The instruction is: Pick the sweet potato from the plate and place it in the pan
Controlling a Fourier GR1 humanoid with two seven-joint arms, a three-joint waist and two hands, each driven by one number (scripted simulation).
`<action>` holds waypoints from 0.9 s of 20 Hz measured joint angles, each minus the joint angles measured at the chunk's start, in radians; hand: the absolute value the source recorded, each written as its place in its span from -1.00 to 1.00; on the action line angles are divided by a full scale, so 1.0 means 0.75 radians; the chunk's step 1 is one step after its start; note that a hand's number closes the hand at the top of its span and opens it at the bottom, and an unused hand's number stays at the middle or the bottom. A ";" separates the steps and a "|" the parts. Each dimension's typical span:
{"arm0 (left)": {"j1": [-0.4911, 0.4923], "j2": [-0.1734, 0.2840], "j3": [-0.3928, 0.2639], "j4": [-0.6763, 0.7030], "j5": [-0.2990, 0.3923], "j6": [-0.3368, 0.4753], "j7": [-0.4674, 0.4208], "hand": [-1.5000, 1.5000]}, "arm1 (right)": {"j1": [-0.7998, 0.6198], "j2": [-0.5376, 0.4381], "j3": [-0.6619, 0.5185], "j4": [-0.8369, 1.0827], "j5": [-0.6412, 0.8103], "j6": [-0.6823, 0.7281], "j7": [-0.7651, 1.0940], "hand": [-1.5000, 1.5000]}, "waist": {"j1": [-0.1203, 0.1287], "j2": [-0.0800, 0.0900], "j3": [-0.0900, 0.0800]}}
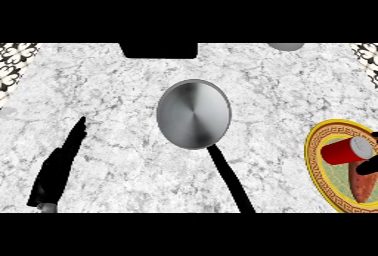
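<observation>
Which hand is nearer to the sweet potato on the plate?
Right. The right hand reaches over the plate, just above the sweet potato; the left hand is far across the counter.

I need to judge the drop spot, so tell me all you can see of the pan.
The pan is round, shiny grey metal with a brushed sheen and a low rim, lying flat on the marble counter near the middle of the view. A long, thin black handle runs from its near edge towards the lower edge of the view, slanting slightly right. Nothing lies inside it. No hand touches it; the plate sits apart on its right.
</observation>
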State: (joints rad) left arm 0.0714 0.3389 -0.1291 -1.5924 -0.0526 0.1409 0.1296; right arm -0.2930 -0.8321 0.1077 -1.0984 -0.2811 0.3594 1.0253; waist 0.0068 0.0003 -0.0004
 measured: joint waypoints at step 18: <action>0.011 -0.047 0.075 -0.035 -0.051 -0.075 0.025 0.00 | 0.049 0.119 -0.021 0.063 0.142 0.008 -0.043 -1.00 | -0.005 -0.003 -0.003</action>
State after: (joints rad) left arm 0.0799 0.3036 -0.0731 -1.6186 -0.0911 0.0849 0.1480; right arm -0.2562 -0.7427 0.0921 -1.0514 -0.1744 0.3657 0.9932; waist 0.0033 -0.0021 -0.0029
